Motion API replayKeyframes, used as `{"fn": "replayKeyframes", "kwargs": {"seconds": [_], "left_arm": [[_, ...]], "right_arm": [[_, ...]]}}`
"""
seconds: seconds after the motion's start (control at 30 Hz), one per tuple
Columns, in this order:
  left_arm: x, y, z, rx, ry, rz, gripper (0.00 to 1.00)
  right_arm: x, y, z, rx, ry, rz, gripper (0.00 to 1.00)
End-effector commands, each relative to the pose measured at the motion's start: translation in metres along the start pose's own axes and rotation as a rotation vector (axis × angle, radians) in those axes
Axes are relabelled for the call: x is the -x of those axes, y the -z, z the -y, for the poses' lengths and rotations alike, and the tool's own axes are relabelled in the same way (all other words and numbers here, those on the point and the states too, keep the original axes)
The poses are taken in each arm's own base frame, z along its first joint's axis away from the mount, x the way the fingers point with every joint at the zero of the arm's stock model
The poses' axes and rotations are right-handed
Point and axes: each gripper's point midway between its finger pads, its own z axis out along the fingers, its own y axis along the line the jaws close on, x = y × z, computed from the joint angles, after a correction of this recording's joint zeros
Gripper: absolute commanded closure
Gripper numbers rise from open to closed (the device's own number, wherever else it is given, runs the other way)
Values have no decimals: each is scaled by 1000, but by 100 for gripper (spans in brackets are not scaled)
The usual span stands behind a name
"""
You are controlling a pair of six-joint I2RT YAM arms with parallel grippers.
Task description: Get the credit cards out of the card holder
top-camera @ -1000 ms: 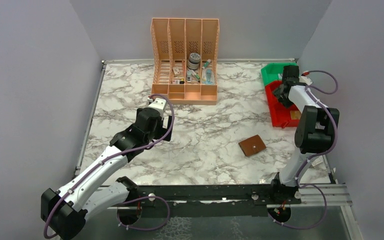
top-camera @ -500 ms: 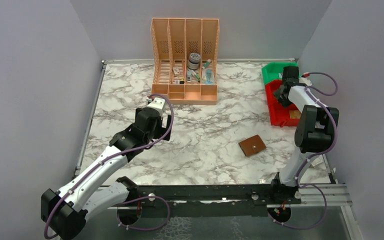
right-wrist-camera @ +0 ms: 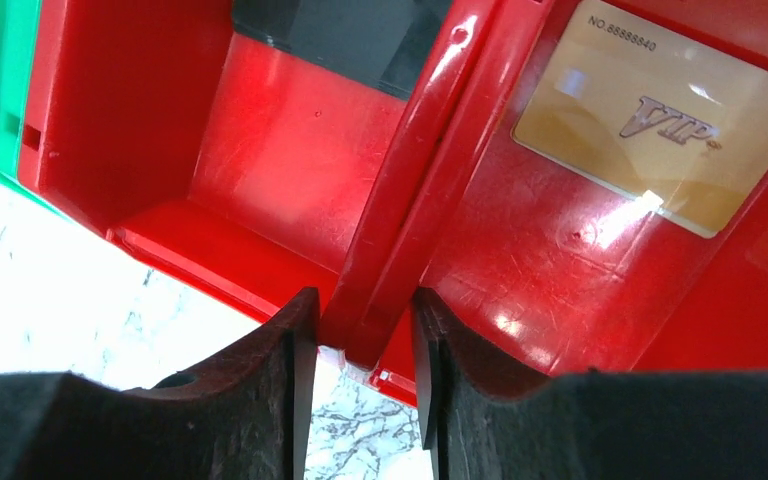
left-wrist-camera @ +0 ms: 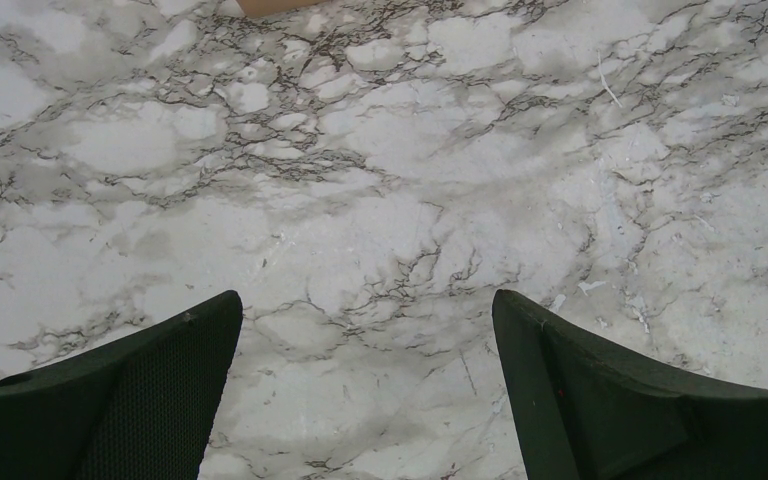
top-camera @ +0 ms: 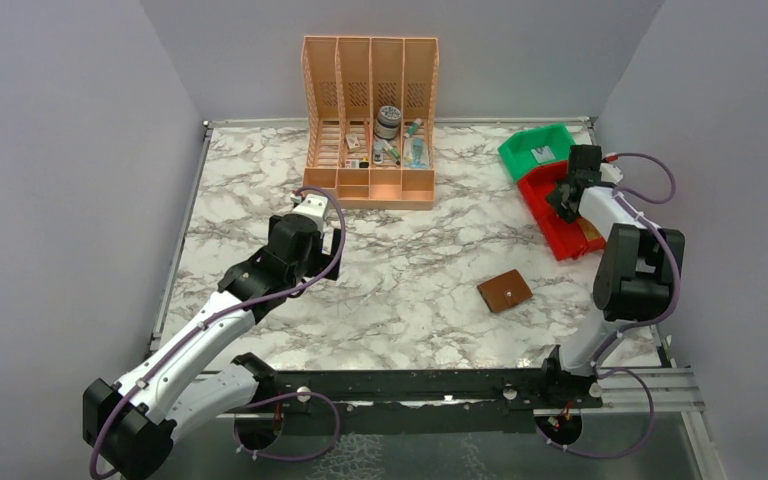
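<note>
The card holder (top-camera: 505, 291) lies shut and flat on the marble tabletop (top-camera: 410, 260), right where it was a second ago, and it is well apart from both arms.

What has changed is over at the right edge. The red bin (top-camera: 550, 215) and the green bin (top-camera: 535, 150) behind it sat square against the side wall a moment ago. Now both are slewed round on a diagonal, with the green one pushed out toward the middle.

The right hand (right-wrist-camera: 360, 320) is the cause. Its fingers (right-wrist-camera: 280, 350) are pinched on an upright red wall of the bin, and the bin has turned with it. A gold VIP card (right-wrist-camera: 660, 125) lies flat on the red floor just past that wall.

The left hand (left-wrist-camera: 365, 310) hangs spread wide over bare marble, holding nothing, much as before.

To my eye, this last second went on moving the bin and did nothing to the holder. One card is already in the bin, but with the holder shut I can't tell whether any cards are left inside it. If some are, a hand has to go back to it and open it.
</note>
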Motion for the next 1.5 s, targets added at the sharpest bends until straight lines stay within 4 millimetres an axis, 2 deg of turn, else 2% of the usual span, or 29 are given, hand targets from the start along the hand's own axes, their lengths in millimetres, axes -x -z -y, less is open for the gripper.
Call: {"fn": "replayKeyframes", "kwargs": {"seconds": [0.0,0.27,0.5,0.77,0.97,1.07,1.2,1.47], "left_arm": [[0,0,-2,8,3,0,1],[-1,-2,0,2,3,-10,1],[-4,-5,3,-12,1,-29,1],[-7,-9,8,-32,-5,-49,1],[-9,-10,10,-42,-9,-59,1],[-9,-10,11,-50,-9,-62,1],[-10,-11,14,-65,-8,-64,1],[-11,-12,20,-92,-13,-73,1]], "right_arm": [[-7,9,-3,71,81,-24,65],[-22,25,15,110,201,-25,66],[-20,32,43,43,293,45,69],[-37,36,26,219,465,7,70],[-54,42,34,266,484,-6,71],[-56,48,36,275,490,1,70],[-49,55,40,279,505,68,68],[-48,77,21,493,674,242,74]]}}
